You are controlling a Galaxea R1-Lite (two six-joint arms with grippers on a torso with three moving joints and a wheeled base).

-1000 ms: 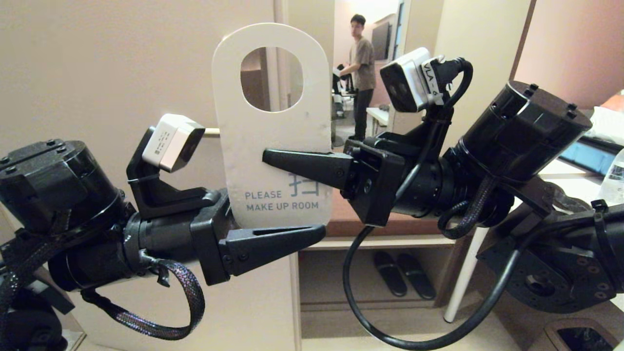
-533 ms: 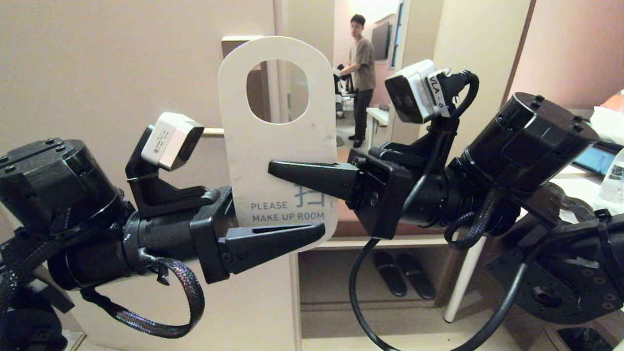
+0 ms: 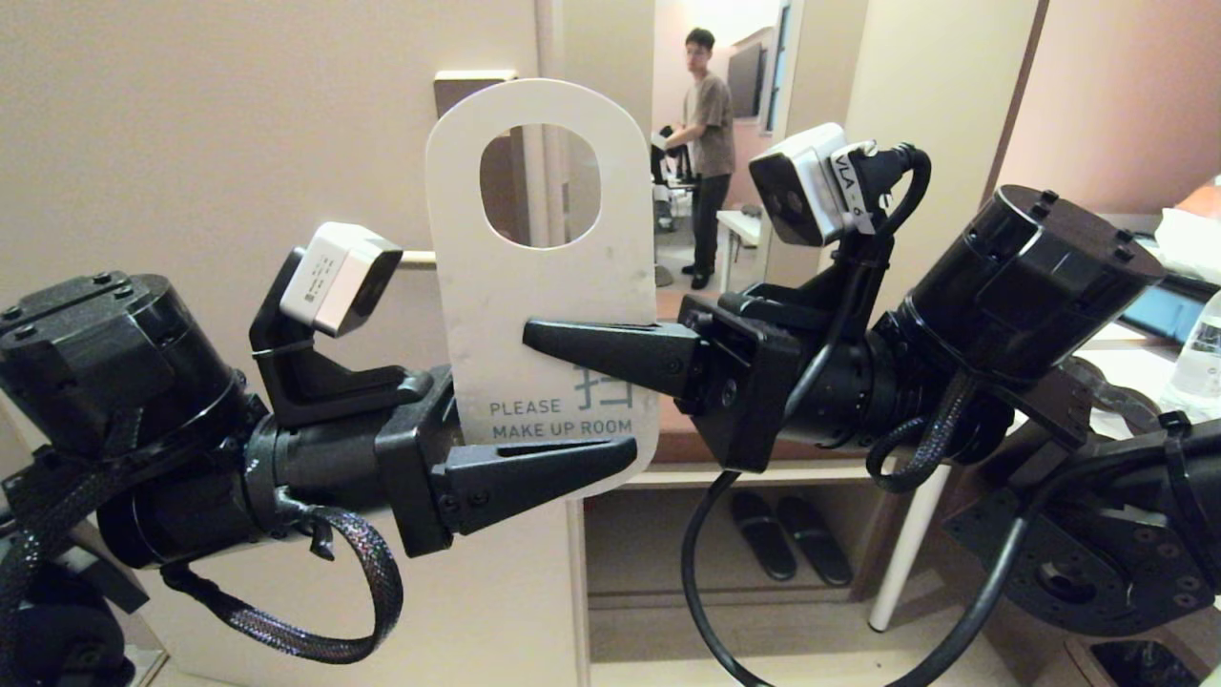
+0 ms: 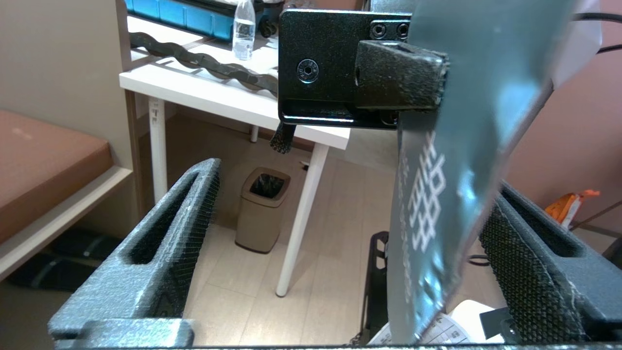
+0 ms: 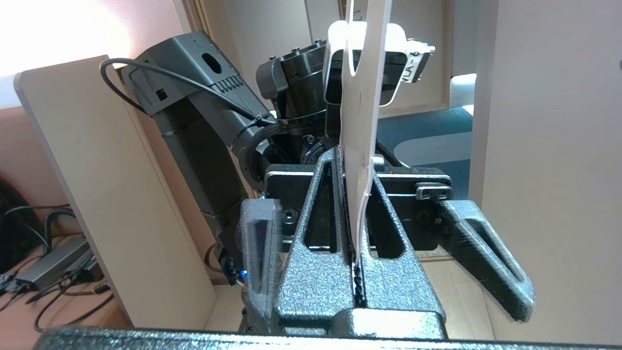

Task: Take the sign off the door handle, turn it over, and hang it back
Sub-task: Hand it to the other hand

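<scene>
The sign (image 3: 539, 277) stands upright in front of the door, white face toward the head camera, reading "PLEASE MAKE UP ROOM". My right gripper (image 3: 534, 334) is shut on its middle from the right; in the right wrist view both fingers pinch the card's edge (image 5: 362, 97). My left gripper (image 3: 620, 434) is open around the sign's lower end, one finger in front and one behind. The left wrist view shows the slate blue face (image 4: 452, 170) between its spread fingers, near one pad. A short piece of the door handle (image 3: 415, 257) shows behind, left of the sign, clear of its hole.
The beige door (image 3: 191, 143) fills the left, its brown lock plate (image 3: 467, 86) just behind the sign. A person (image 3: 706, 143) stands far off through the doorway. A white table (image 4: 218, 97), a bin (image 4: 262, 209) and slippers (image 3: 792, 549) lie right and below.
My right gripper has lowered the sign a little and shifted it slightly right, so the card's lower end sits deeper between the left fingers. The left arm has stayed still.
</scene>
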